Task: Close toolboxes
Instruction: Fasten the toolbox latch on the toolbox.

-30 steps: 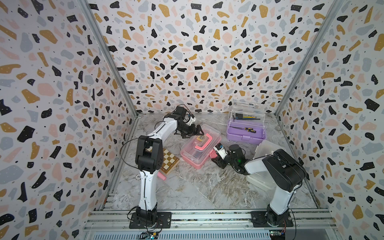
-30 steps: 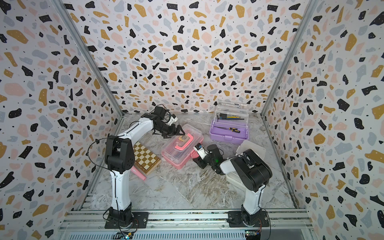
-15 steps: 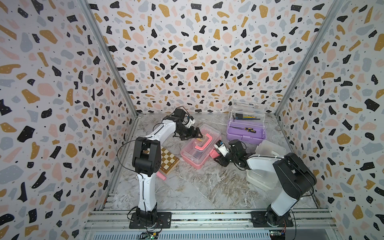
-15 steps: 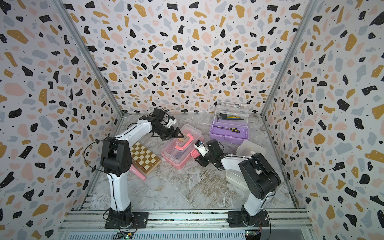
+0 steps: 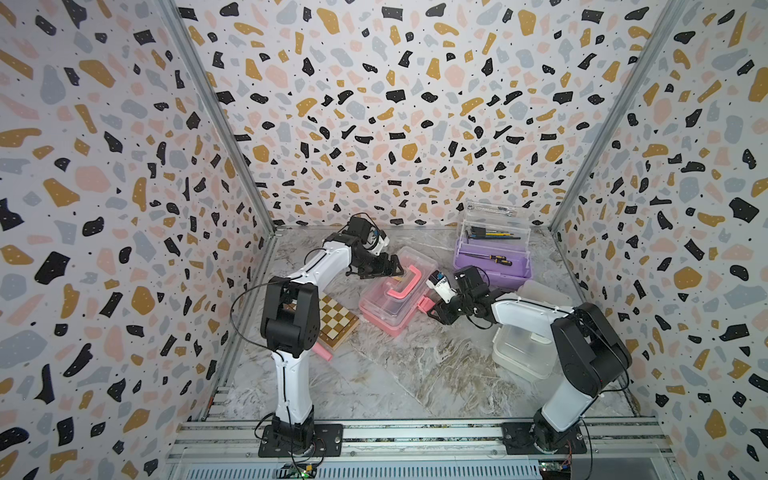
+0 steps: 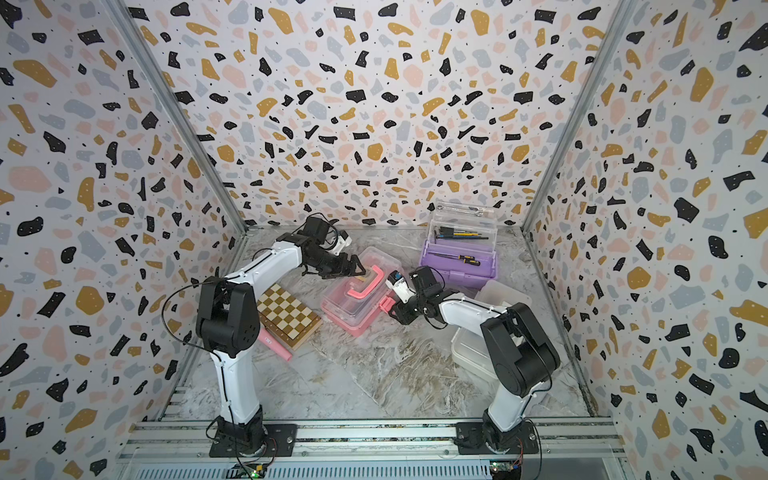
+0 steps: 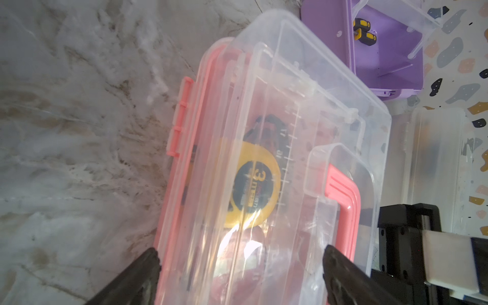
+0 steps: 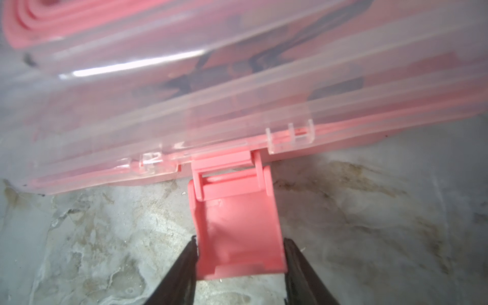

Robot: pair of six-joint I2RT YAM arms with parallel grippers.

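Three walls (image 5: 395,104) in white terrazzo print — black, ochre, pink and grey flecks — meet at metal corner posts (image 5: 222,124). The floor (image 5: 395,374) is grey-brown marbled. An aluminium rail (image 5: 415,434) runs along the front. Light is even, soft.

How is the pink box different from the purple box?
The pink toolbox has its lid down; the purple toolbox has its lid standing up. The pink toolbox holds a yellow tape measure; the purple toolbox holds screwdrivers. The pink toolbox lies skewed in the middle; the purple toolbox sits at the back. Both have clear lids.
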